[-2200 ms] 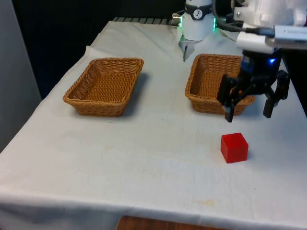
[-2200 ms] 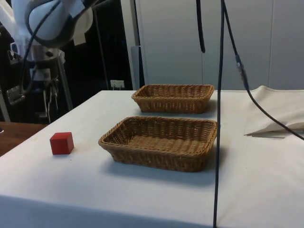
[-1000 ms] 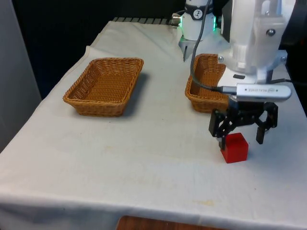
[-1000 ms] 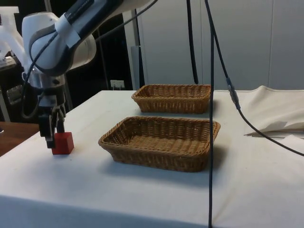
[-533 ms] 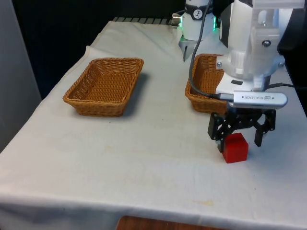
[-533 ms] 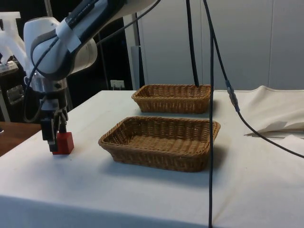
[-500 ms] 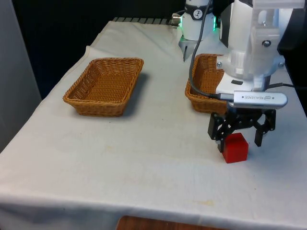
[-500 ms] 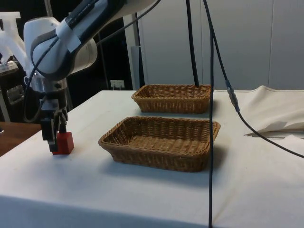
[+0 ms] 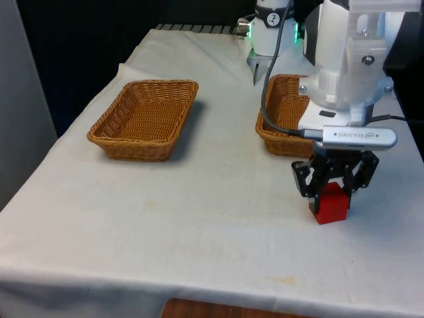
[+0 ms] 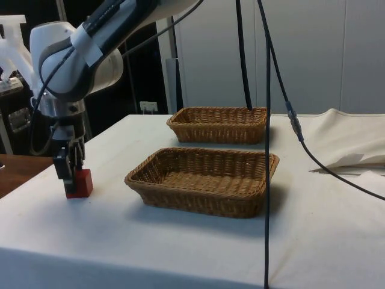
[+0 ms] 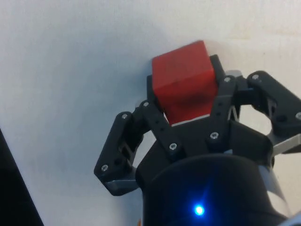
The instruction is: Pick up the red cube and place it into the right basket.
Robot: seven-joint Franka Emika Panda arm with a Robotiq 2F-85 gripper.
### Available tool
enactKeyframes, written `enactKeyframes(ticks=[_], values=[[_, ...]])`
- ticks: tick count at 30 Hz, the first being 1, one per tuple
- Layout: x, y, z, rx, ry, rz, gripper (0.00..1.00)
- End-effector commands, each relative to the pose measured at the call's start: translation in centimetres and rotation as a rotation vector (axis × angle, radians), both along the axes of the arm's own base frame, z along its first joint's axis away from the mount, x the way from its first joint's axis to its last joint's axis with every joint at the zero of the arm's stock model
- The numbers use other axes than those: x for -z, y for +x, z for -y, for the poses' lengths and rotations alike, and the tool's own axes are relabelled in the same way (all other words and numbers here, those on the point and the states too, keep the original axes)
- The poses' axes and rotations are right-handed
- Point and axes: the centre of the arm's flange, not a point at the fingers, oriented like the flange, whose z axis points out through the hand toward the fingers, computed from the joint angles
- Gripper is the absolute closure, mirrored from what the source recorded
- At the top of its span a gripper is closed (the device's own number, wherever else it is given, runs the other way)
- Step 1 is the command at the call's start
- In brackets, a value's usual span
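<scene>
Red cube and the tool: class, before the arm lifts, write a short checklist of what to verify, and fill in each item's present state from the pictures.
1. Tool shut on the red cube, a finger on each side: ok.
2. Cube sits straight between the fingers, not skewed: ok in the wrist view.
3. Cube has left the white cloth: not ok, it rests on it in the side view.
4. Grip firm enough to hold through a lift: cannot tell.
5. Basket at the front view's right has bare floor for the cube: ok where visible; the arm hides part of it.
6. Cable clear of the path: cannot tell.

gripper (image 9: 334, 187) clamped on red cube (image 9: 330, 204)
</scene>
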Motion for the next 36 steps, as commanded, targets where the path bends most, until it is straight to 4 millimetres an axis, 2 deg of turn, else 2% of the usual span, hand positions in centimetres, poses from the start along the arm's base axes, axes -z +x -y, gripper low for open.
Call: enactKeyframes(ticks=[1, 8, 12, 13, 21, 22, 25, 30, 31, 36], values=[[0.1, 0.0, 0.0, 0.000, 0.000, 0.000, 0.99], [0.1, 0.0, 0.0, 0.000, 0.000, 0.000, 0.99], [-1.4, -0.1, 0.4, 0.013, 0.000, -0.011, 0.99], [-1.0, 0.0, 0.3, 0.009, -0.001, -0.009, 0.99], [-3.6, -0.6, 1.2, 0.037, 0.001, -0.044, 0.99], [-3.1, -0.5, 1.0, 0.030, 0.001, -0.041, 0.99], [-4.5, -0.9, 1.6, 0.048, 0.001, -0.059, 0.99], [-5.8, -1.1, 2.0, 0.060, 0.001, -0.073, 0.99], [-5.4, -1.0, 1.9, 0.053, 0.002, -0.072, 0.99], [-7.7, -1.2, 2.5, 0.074, 0.000, -0.080, 0.99]])
